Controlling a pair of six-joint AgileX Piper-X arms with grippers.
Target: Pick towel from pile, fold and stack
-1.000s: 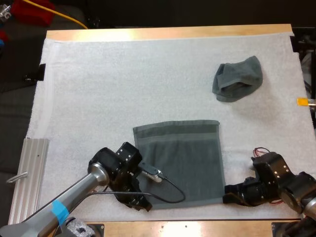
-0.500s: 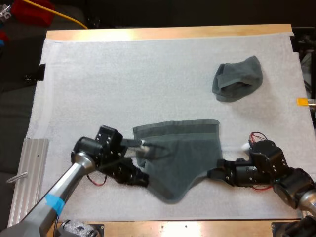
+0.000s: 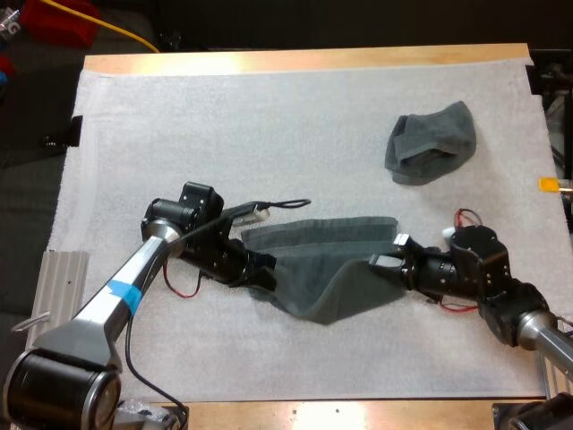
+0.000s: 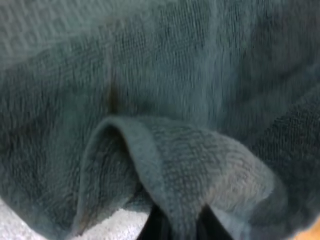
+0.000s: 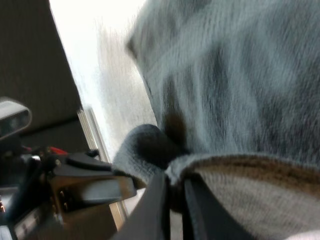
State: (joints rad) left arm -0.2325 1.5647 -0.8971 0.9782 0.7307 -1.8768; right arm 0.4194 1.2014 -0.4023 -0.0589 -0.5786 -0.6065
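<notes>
Left gripper (image 3: 265, 276) is pinching a folded-over corner of the grey-green towel (image 3: 333, 273) tight between its two black fingers (image 4: 158, 229), and the cloth is sagging onto the white mat (image 3: 269, 125) just past them. Right gripper (image 3: 380, 262) is clamping the opposite corner the same way, with cloth bunching right at its fingertips. Crumpled towel (image 3: 430, 143) is sitting well apart, far beyond the right fingers.

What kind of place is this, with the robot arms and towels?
Probably a robot lab workbench: wooden table, white mat, left arm and right arm holding a grey-green towel, crumpled towel nearby.
</notes>
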